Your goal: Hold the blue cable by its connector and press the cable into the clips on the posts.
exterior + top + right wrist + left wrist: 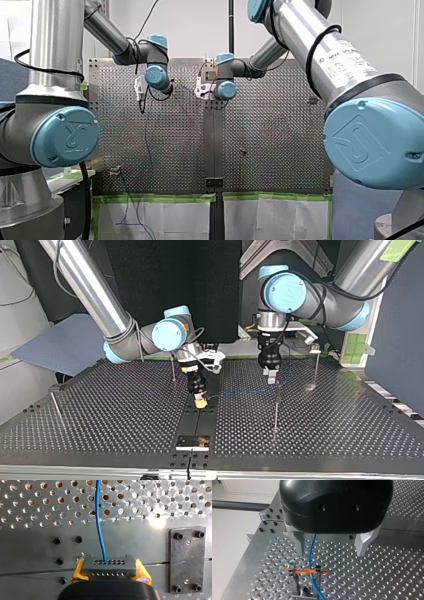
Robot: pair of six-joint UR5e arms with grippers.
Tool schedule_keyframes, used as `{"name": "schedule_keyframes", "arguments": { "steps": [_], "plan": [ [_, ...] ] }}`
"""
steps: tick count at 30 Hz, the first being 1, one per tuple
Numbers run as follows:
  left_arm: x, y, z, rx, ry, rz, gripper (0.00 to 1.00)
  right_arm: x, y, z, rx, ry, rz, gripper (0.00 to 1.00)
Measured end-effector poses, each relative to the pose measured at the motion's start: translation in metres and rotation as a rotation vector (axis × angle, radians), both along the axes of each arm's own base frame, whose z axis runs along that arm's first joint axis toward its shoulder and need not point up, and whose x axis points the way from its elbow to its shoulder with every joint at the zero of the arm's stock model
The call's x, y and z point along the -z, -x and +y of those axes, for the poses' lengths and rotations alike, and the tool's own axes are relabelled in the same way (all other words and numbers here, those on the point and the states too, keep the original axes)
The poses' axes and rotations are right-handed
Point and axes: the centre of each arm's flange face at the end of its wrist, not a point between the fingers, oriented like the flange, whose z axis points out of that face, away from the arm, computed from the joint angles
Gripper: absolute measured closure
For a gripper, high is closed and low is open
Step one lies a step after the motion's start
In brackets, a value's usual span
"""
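Blue cable crossing the clip
My right gripper pinches the connector between its yellow pads; the blue cable passes between the 2 spread fingers of my left gripper. Best to centre it, hold tension, then press straight down.

My left gripper hangs pointing downward, fingers spread wide — my right gripper, yellow-padded, clamps the connector.
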Motion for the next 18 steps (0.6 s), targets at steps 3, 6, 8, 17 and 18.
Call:
{"name": "schedule_keyframes", "arguments": {
  "steps": [3, 6, 8, 17, 18],
  "plan": [
    [-0.001, 0.0, -0.003, 0.001, 0.001, -0.003, 0.0, 0.0, 0.0, 0.0, 0.0, 0.001, 0.001, 1.0],
    [-0.008, -0.002, -0.006, 0.001, 0.006, -0.016, 0.0, 0.0, 0.0, 0.0, 0.0, 0.001, 0.002, 1.0],
    [-0.014, -0.004, -0.009, -0.001, 0.01, -0.027, 0.0, 0.0, 0.0, 0.0, 0.0, 0.001, 0.003, 1.0],
    [-0.015, -0.024, -0.026, 0.001, 0.001, 0.004, 0.0, 0.0, 0.0, 0.0, -0.001, 0.003, 0.003, 1.0],
    [-0.015, -0.028, -0.028, -0.001, 0.003, 0.005, 0.0, 0.0, 0.0, 0.0, -0.001, 0.003, 0.003, 1.0]
  ]
}}
